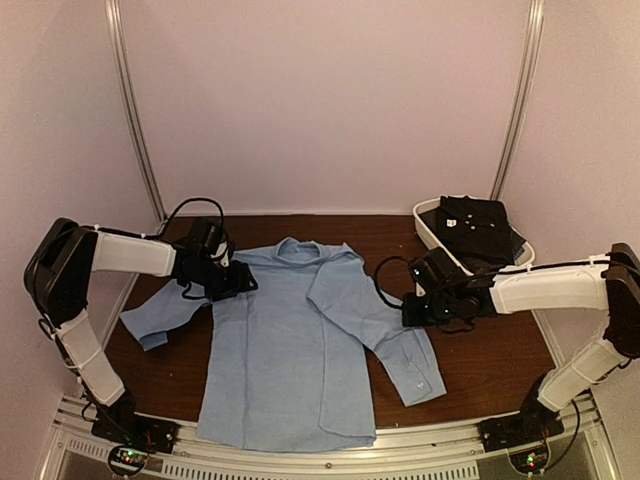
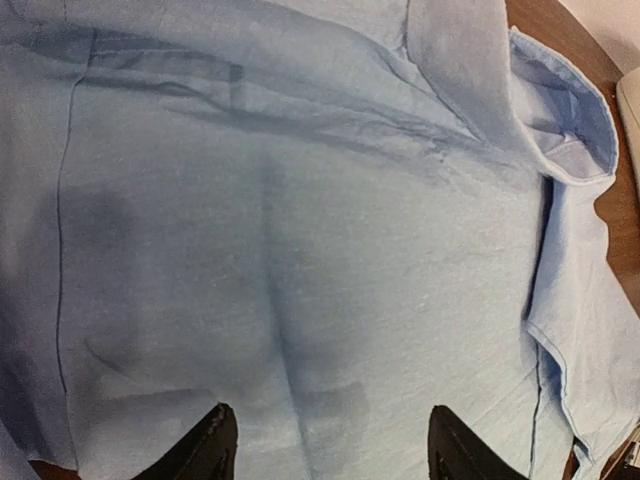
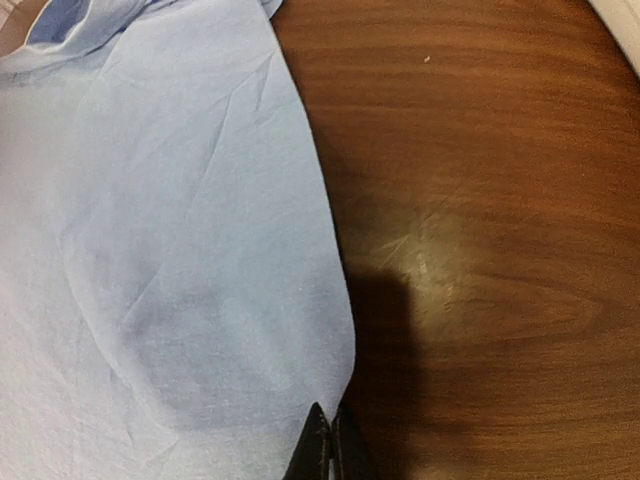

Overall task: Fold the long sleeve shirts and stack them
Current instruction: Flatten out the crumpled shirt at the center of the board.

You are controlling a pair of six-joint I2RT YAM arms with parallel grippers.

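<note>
A light blue long sleeve shirt (image 1: 280,350) lies spread flat on the brown table, collar (image 1: 298,250) at the far side. One sleeve (image 1: 152,325) trails out to the left. The other sleeve (image 1: 400,350) slants down to the right. My left gripper (image 1: 236,280) is open and hovers over the shirt's left shoulder; in the left wrist view its fingers (image 2: 212,447) stand wide apart above the cloth (image 2: 300,200). My right gripper (image 1: 410,310) is shut on the right sleeve's edge (image 3: 330,330), its fingertips (image 3: 322,440) pressed together at the cloth's border.
A white oval tub (image 1: 428,228) at the back right holds a folded dark shirt (image 1: 475,225). Bare brown table (image 3: 480,200) lies right of the sleeve. The shirt's hem reaches the near table edge (image 1: 300,440). White walls surround the table.
</note>
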